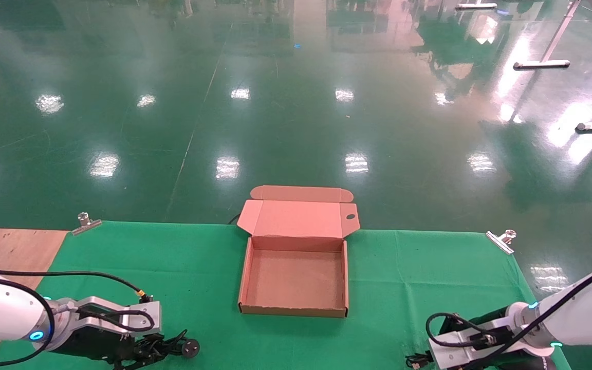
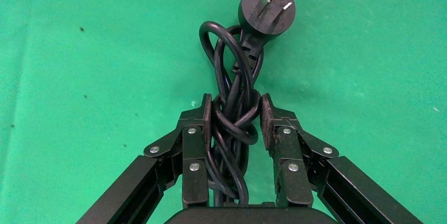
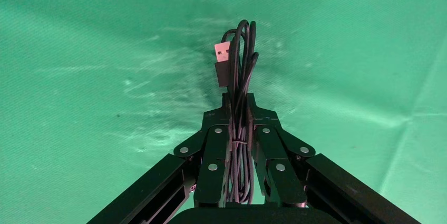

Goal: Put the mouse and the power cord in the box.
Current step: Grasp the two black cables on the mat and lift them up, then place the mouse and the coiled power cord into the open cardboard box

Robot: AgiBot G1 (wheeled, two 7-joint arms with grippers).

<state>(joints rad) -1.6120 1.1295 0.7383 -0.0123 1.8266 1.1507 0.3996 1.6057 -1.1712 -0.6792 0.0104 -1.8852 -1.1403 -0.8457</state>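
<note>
The box (image 1: pixel 245 280) lies open at the middle of the green cloth, its lid (image 1: pixel 298 218) folded back over the far edge and nothing inside. At the near left, my left gripper (image 1: pixel 158 347) (image 2: pixel 234 104) is shut on the power cord (image 2: pixel 232 74), a looped black bundle. Its round plug head (image 2: pixel 266 10) (image 1: pixel 190 348) sticks out past the fingertips. At the near right, my right gripper (image 1: pixel 420 359) (image 3: pixel 238 100) is shut on a thin black cable bundle (image 3: pixel 241 60) ending in a USB plug (image 3: pixel 223 63). The mouse body is hidden.
A green cloth (image 1: pixel 419 277) covers the table, held by metal clips at the far left (image 1: pixel 86 223) and far right (image 1: pixel 501 240). Bare wood (image 1: pixel 8 246) shows at the left. Behind the box the table ends above a shiny green floor.
</note>
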